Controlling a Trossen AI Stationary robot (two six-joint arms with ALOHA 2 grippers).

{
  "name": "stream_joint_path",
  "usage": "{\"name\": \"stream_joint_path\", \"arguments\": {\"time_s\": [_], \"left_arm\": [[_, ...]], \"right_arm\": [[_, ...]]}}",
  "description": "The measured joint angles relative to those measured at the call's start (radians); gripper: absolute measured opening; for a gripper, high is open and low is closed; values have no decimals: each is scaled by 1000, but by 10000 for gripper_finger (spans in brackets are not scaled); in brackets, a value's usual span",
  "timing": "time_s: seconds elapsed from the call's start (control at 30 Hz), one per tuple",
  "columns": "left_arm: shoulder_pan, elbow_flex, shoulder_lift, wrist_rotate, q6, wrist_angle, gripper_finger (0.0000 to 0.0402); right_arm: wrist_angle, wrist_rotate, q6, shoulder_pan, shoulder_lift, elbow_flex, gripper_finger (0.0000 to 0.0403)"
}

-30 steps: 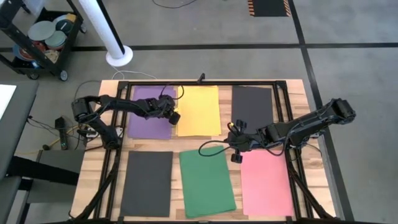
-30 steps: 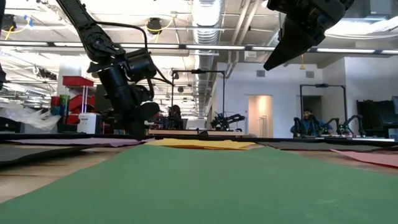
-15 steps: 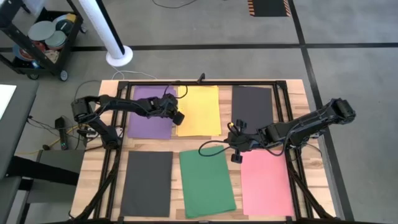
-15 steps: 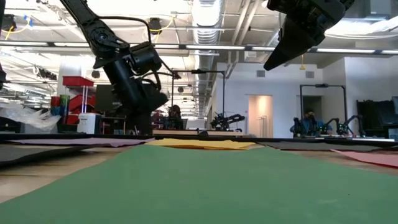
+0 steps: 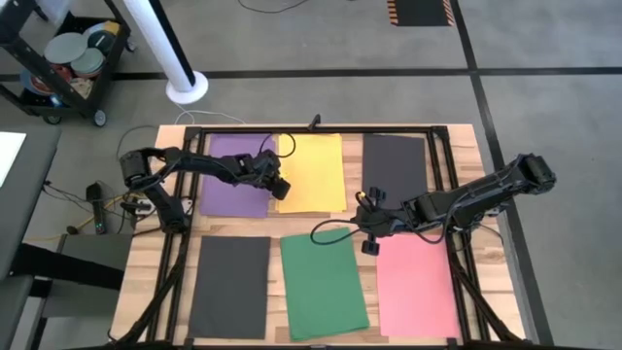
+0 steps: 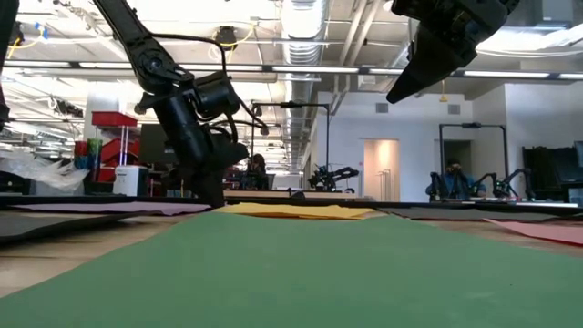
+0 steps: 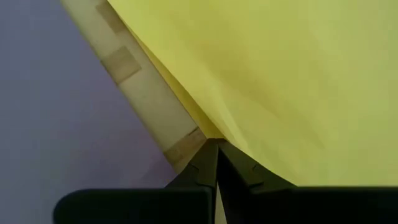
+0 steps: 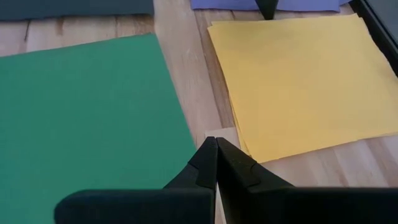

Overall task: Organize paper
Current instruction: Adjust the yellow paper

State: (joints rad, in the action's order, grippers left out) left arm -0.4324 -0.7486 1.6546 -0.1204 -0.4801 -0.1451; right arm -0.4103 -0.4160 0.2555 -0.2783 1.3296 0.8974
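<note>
Yellow paper [image 7: 267, 81] cut off by edges

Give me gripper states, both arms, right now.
Left gripper: closed, tips at the edge of the yellow paper, holding nothing visible.
Right gripper: closed, empty, raised above the table between the green paper and yellow paper.

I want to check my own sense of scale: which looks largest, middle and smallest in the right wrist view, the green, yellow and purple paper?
1. Green paper and yellow paper: they fill about the same area, and both are cropped, so I won't rank them.
2. Purple paper: only a thin strip shows, farthest from the camera.
</note>
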Motion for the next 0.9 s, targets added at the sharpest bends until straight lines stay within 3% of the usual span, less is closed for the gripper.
{"name": "stream_joint_path", "arguments": {"time_s": [0.5,0.9], "left_arm": [[-24,3,-27,-73,51,-67,0],[-45,3,-29,-72,81,-76,0]], "right_arm": [[-8,-1,5,-1,0,0,0],[-9,-2,6,-1,0,0,0]]}}
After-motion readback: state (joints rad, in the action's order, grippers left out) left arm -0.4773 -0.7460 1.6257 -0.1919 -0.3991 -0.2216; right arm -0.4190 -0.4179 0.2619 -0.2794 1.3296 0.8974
